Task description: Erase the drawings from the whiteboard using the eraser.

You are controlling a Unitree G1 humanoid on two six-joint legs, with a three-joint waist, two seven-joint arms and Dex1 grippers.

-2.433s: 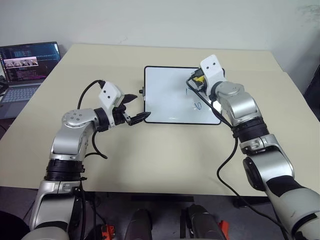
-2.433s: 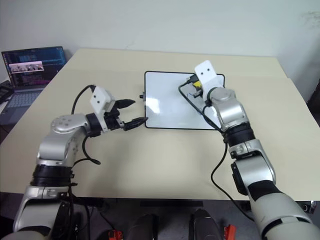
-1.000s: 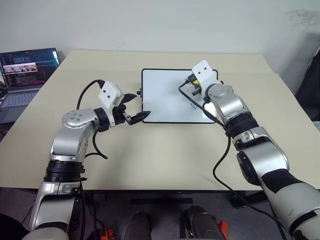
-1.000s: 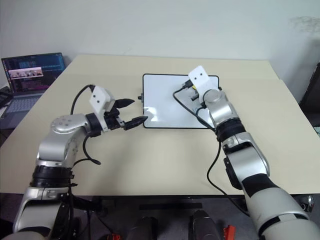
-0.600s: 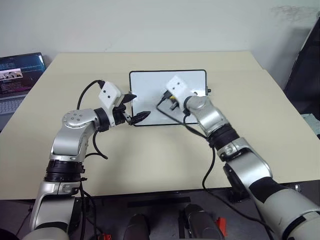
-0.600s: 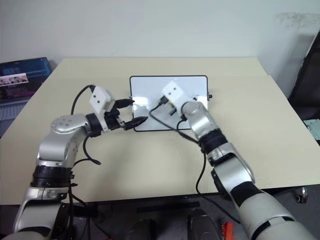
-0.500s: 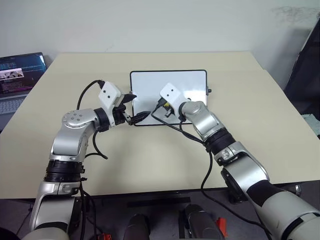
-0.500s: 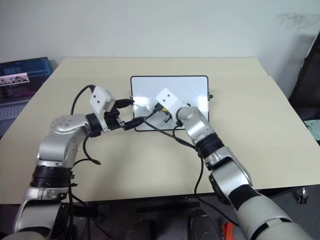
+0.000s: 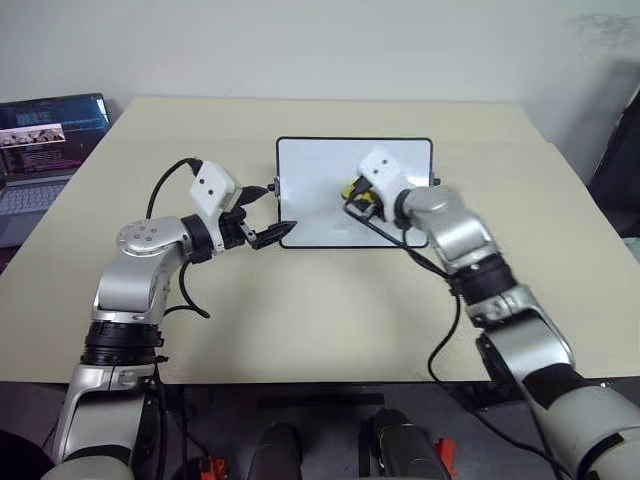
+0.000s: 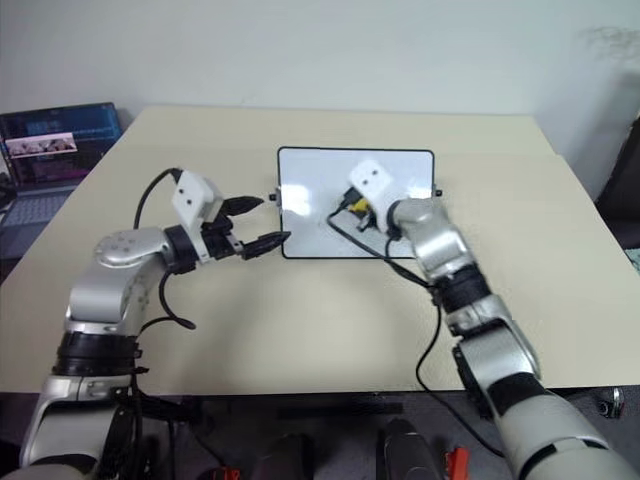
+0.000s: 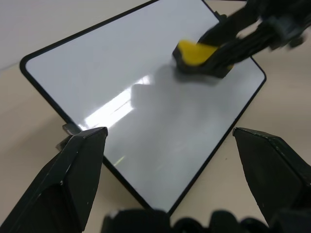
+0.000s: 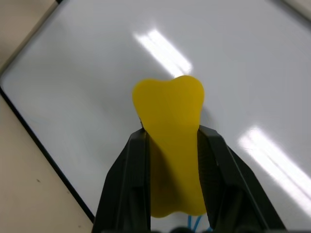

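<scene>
- The eraser [image 12: 169, 150] is a small bright yellow block pinched between the two black fingers [image 12: 127, 184] of the right hand [image 9: 352, 190], its rounded end sticking out past the fingertips.
- In the right wrist view the eraser's free end lies over the glossy white face of the whiteboard [image 9: 310, 170]; whether it presses on the surface or hovers just above it cannot be told.
- From the head views the right hand sits over the middle of the board, nearer its right half, pointing toward the robot's left.
- A trace of thin blue line [image 12: 194, 224] peeks out just under the right hand's fingers in its wrist view, too little of it to say what it is; the board surface ahead of and around the eraser reads as plain white with bright reflections.
- The whiteboard lies flat on the beige worktop [image 9: 320, 300], black-framed with rounded corners, a small black knob [image 9: 273, 187] on its left short side.
- The left hand [image 9: 268, 215] hangs just off the board's near left corner, its two black fingers [image 11: 73, 179] spread wide apart and holding nothing; one fingertip is at the board's frame, though contact cannot be judged.
- In the left wrist view the right hand with the yellow block shows across the board from the left hand's fingers.
- Well to the left of the left hand, at the far edge of the scene, an open laptop [image 9: 45, 140] stands with its screen lit.
</scene>
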